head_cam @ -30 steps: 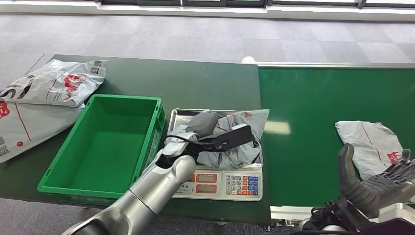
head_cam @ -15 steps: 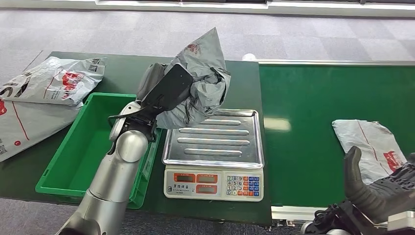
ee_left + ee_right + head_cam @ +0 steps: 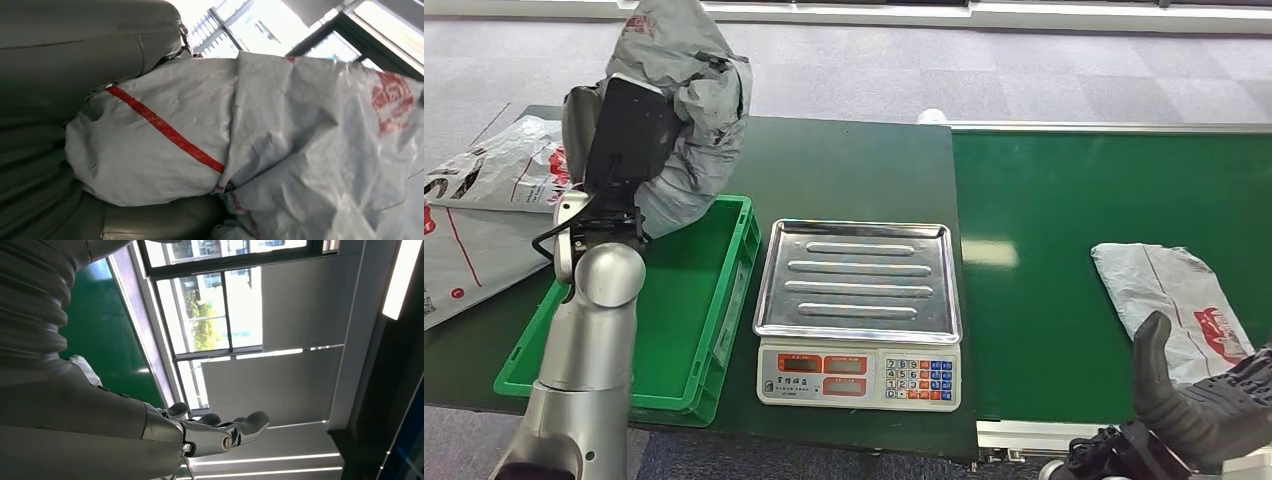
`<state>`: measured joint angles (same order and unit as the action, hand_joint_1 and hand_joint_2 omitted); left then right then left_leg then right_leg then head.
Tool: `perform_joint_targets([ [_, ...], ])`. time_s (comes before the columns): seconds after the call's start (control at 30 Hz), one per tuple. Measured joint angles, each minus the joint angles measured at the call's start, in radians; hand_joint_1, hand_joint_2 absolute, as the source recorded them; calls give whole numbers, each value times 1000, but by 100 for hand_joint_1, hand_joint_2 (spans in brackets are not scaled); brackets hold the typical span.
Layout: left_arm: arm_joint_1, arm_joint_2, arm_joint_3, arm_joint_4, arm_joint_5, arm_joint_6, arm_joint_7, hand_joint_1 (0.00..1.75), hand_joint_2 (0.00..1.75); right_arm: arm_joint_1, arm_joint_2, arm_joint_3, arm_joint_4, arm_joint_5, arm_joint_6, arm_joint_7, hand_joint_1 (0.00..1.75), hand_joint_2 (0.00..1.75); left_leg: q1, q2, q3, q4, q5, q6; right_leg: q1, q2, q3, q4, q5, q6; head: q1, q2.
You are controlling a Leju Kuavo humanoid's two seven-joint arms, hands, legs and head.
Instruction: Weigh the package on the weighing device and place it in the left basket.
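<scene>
Lifted package now over one basket; scale bare.

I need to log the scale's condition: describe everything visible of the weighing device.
The weighing device is a white electronic scale with a ribbed, shiny metal tray on top, now bare. Its front panel carries three reddish displays and a keypad of white, blue and red keys. It sits flat on the dark green table, right beside the green basket. No hand touches it.

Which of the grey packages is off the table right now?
The crumpled grey package gripped by the left hand, raised above the green basket. The others lie flat: one on the conveyor, two at the table's left end.
</scene>
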<state>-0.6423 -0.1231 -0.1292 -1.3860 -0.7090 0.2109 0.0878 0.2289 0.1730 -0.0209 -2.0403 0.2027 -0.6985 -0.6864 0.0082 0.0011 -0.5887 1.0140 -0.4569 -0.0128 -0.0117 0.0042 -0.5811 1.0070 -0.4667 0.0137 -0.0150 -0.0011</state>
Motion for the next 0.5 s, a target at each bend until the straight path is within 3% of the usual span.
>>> perform_joint_targets([
  [0.07, 5, 23, 53, 11, -5, 5, -11, 0, 175, 17, -4, -1, -3, -9, 0, 1, 0, 175, 1, 0, 0, 0, 0, 0, 0, 0, 0, 0, 0, 0, 0, 0],
  [0.23, 51, 68, 160, 35, -24, 3, -25, 0, 175, 79, -46, -2, -5, -36, 0, 23, 0, 175, 1, 0, -1, 0, 0, 0, -1, 0, 0, 0, 0, 0, 0, 0],
  [0.5, 125, 170, 251, 84, 21, 20, -51, 0, 175, 175, -113, -1, -5, -61, 0, 37, 0, 175, 1, 0, -3, 0, -1, 0, -1, 0, -2, 0, -1, 0, 0, 0],
])
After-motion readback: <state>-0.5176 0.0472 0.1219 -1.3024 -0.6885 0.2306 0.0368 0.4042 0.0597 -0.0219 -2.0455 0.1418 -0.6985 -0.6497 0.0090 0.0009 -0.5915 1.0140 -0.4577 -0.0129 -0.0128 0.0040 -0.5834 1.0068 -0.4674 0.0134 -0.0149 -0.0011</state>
